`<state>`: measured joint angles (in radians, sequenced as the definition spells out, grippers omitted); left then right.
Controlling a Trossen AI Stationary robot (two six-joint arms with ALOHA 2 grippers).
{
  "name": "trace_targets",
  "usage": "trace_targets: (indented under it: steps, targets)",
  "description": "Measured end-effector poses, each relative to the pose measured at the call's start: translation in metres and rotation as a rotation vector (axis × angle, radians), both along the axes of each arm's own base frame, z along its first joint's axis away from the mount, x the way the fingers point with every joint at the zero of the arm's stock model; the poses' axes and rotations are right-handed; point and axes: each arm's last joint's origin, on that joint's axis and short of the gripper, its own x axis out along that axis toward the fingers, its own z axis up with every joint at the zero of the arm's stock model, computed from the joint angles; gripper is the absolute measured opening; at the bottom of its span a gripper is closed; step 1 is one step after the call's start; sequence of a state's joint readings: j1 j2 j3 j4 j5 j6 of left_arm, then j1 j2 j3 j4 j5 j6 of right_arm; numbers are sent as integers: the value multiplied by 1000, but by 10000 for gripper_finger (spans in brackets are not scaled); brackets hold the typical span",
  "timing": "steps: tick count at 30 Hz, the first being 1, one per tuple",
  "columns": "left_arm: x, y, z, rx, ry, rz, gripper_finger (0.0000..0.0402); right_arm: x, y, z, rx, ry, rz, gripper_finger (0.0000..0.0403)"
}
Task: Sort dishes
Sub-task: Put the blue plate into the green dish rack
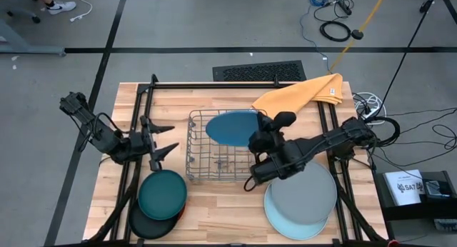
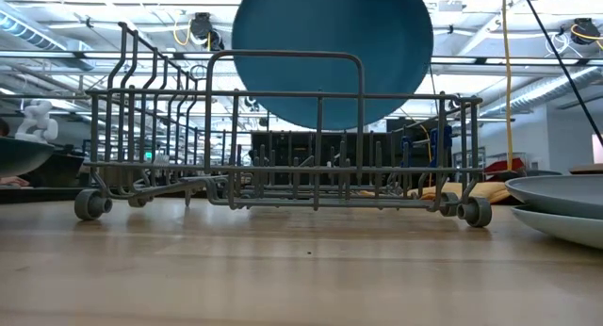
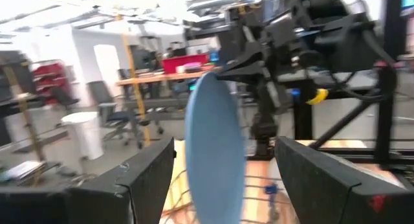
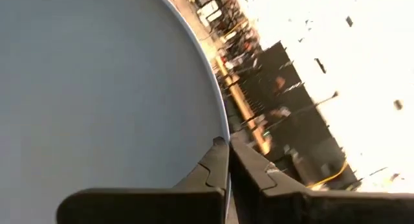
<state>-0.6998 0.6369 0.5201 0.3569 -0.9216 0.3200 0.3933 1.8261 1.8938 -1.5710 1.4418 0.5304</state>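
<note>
My right gripper (image 1: pixel 258 134) is shut on a bright blue plate (image 1: pixel 233 128), which stands on edge over the wire dish rack (image 1: pixel 218 155). In the low view the plate (image 2: pixel 332 53) faces the near edge, its lower edge down among the rack's top wires (image 2: pixel 283 90). My left gripper (image 1: pixel 170 138) waits open left of the rack, and its view shows the plate (image 3: pixel 213 146) edge-on beyond the fingers. A dark teal plate (image 1: pixel 163 193) lies on a black one (image 1: pixel 146 224) at the near left. A grey plate (image 1: pixel 303 190) lies on a pale blue one (image 1: pixel 289 222) at the near right. My right gripper pinches the blue plate's rim (image 4: pixel 222 130) between its two shut fingers, on the plate's side toward the table's right. The fingers come roughly level from the right. The plate hangs upright, its lower edge above the rack's floor.
A yellow-orange cloth (image 1: pixel 303 93) lies at the table's far right corner. Black frame rails (image 1: pixel 136 133) run along both sides of the table. A sliver of orange-red plate (image 1: pixel 183 211) shows under the left stack. Bare wood lies near the front edge, between the two stacks.
</note>
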Motion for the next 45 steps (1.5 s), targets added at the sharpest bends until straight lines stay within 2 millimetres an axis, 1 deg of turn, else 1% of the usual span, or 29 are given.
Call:
trace_targets:
  steps: [2,6,9,14,17,22,24,26,29,33,38,45]
  targets:
    - [0,-1,0,7,-5,-34,270,-3,2,3,-33,19,13,0]
    - [1,-3,-1,25,-3,-65,270,-11,8,11,-67,5,37,0]
    - [3,-4,-2,38,1,-90,270,-14,14,13,-85,32,61,0]
    - [12,-6,-5,72,8,-159,270,-17,23,13,-119,78,96,0]
    - [21,-4,-3,81,14,-140,264,-18,25,13,-125,91,104,0]
    - [41,-6,11,110,49,-128,234,-17,25,13,-126,99,105,0]
    - [52,-8,16,145,99,-115,222,-17,25,13,-128,100,105,0]
    - [63,-10,19,187,164,-66,217,-17,25,13,-129,103,106,0]
    - [80,-11,28,237,231,15,215,-17,25,13,-126,104,106,0]
    - [102,-13,42,280,278,56,215,-18,26,12,-108,113,113,0]
    - [121,-11,55,308,346,94,215,-19,29,12,-107,111,124,0]
    - [146,-5,60,228,433,87,215,-18,30,12,-100,106,126,0]
